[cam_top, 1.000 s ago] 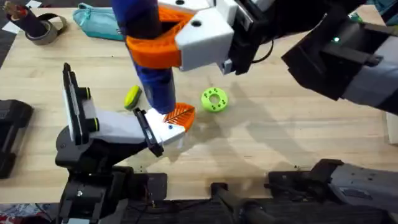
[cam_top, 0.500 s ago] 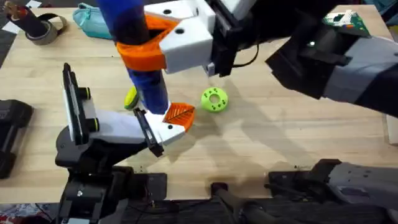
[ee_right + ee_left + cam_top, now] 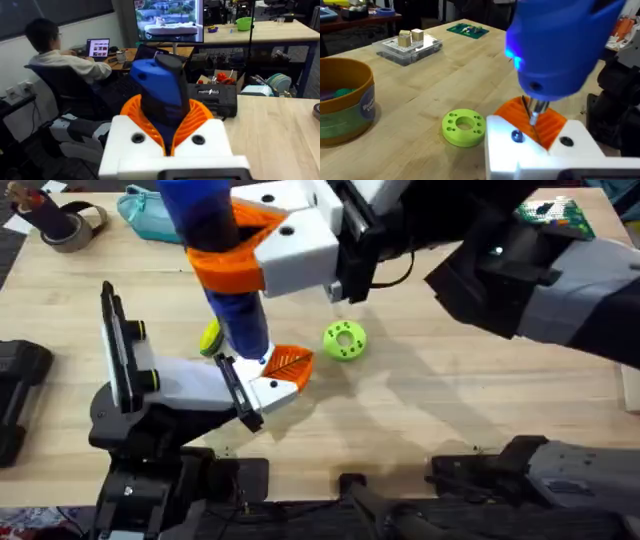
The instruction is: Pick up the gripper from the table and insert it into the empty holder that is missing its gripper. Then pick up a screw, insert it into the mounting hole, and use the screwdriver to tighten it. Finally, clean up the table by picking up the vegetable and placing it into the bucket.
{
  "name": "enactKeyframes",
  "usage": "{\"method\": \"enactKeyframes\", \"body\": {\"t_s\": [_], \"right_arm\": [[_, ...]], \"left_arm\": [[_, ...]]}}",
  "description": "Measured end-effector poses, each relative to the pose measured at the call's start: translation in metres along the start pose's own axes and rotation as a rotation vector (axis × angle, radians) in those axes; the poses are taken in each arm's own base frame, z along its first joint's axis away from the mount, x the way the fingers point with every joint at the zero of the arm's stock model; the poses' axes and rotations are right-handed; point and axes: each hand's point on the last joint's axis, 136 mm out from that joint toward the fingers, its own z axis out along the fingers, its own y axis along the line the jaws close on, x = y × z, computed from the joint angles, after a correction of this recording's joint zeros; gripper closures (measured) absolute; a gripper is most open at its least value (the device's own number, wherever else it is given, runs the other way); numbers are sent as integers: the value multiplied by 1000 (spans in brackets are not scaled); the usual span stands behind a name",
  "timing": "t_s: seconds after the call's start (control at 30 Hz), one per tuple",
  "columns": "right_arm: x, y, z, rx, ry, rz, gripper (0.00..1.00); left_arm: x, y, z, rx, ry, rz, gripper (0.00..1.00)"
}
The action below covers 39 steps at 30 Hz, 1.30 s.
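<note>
Blue and thick, the cylindrical screwdriver stands near-upright, clamped in the right gripper, its tip off to the side of the screw in the white blocky holder, over the seated ribbed orange gripper. The left gripper's fingers are closed together.

We count one blue screwdriver, one ribbed orange gripper, one white holder and one green ring with small holes around it. One yellow-green piece sits beside the screwdriver. One teal pouch and one tape roll lie at the bench's far edge. One tan bucket, one clear tray and one green circuit board.
</note>
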Motion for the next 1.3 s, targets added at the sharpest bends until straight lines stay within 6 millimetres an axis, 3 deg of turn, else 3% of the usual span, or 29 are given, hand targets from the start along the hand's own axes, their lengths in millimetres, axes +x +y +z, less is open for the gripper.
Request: {"method": "enactKeyframes", "body": {"t_s": [1.3], "right_arm": [[16,-6,0,13,25,-12,965]], "left_arm": [[0,0,0,0,0,0,989]]}}
